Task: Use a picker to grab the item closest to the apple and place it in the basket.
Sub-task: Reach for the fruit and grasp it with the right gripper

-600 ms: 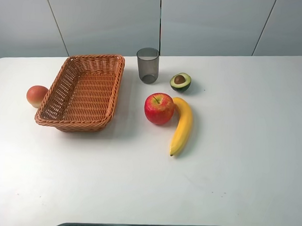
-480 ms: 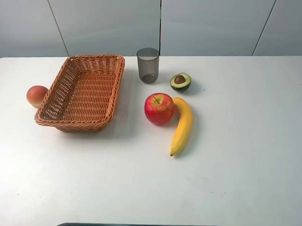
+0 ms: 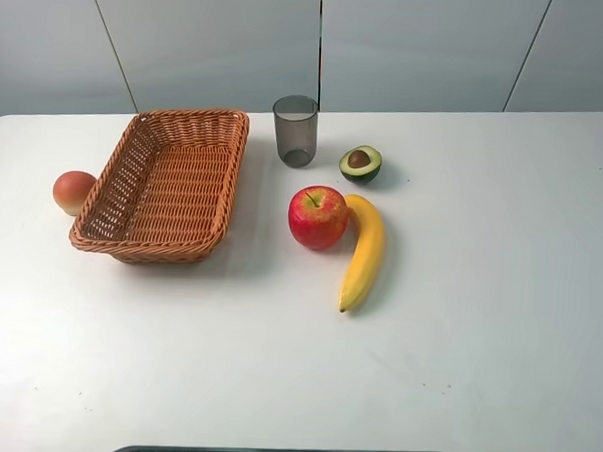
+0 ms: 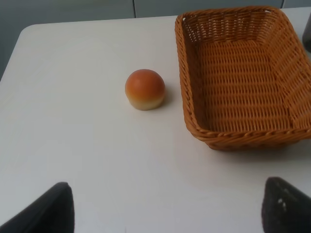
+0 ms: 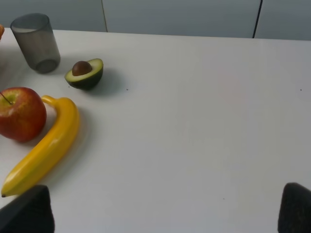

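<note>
A red apple (image 3: 318,217) (image 5: 21,113) lies mid-table, and a yellow banana (image 3: 363,251) (image 5: 46,144) curves against its right side, touching it. The empty wicker basket (image 3: 165,183) (image 4: 240,75) stands to the left. Neither arm shows in the high view. My left gripper (image 4: 165,209) is open, its dark fingertips (image 4: 46,209) wide apart, short of the basket's near rim. My right gripper (image 5: 160,209) is also open, with one fingertip (image 5: 26,209) just short of the banana's tip. Both hold nothing.
Half an avocado (image 3: 360,164) (image 5: 85,73) and a grey cup (image 3: 296,131) (image 5: 36,42) stand behind the apple. An orange-red round fruit (image 3: 73,191) (image 4: 145,89) sits left of the basket. The white table (image 3: 479,294) runs bare to the right and front.
</note>
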